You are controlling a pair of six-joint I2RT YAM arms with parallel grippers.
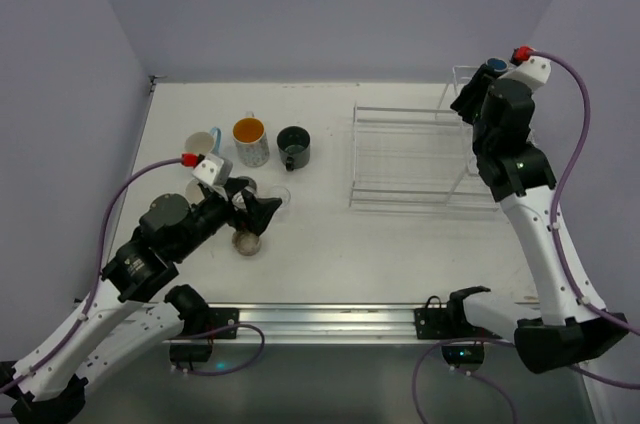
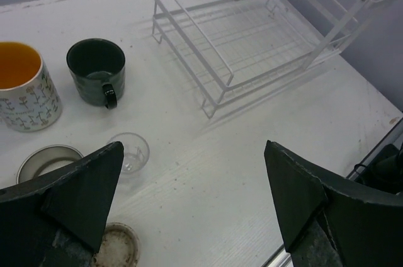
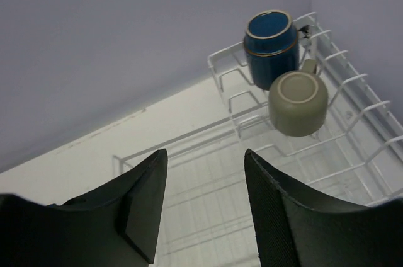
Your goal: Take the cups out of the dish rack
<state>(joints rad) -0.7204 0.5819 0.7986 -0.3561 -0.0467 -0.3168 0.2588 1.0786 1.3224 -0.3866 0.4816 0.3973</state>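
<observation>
At the 3 o'clock side of the tabletop [image 1: 330, 244], the dish rack [image 1: 415, 156] is laid with its long axis running from 9 to 3 o'clock. The low flat grid is toward 9 and the taller basket is at the 3 o'clock end. Two cups are seen in that basket from the right wrist: a navy cup [image 3: 271, 43] and, just beside it at its 5 o'clock, a pale green cup [image 3: 298, 102] tipped with a round end toward the camera. The right claw [image 3: 206, 153] is held short of them, its jaws set at a narrow gap with nothing gripped. Toward 9 o'clock, a patterned cup [image 1: 250, 141] with orange inside and a black cup [image 1: 294, 147] are stood upright, mouths up, side by side. The left claw [image 2: 194, 147] is spread wide and empty above the tabletop, with a clear glass [image 2: 129, 152] seen near one finger.
</observation>
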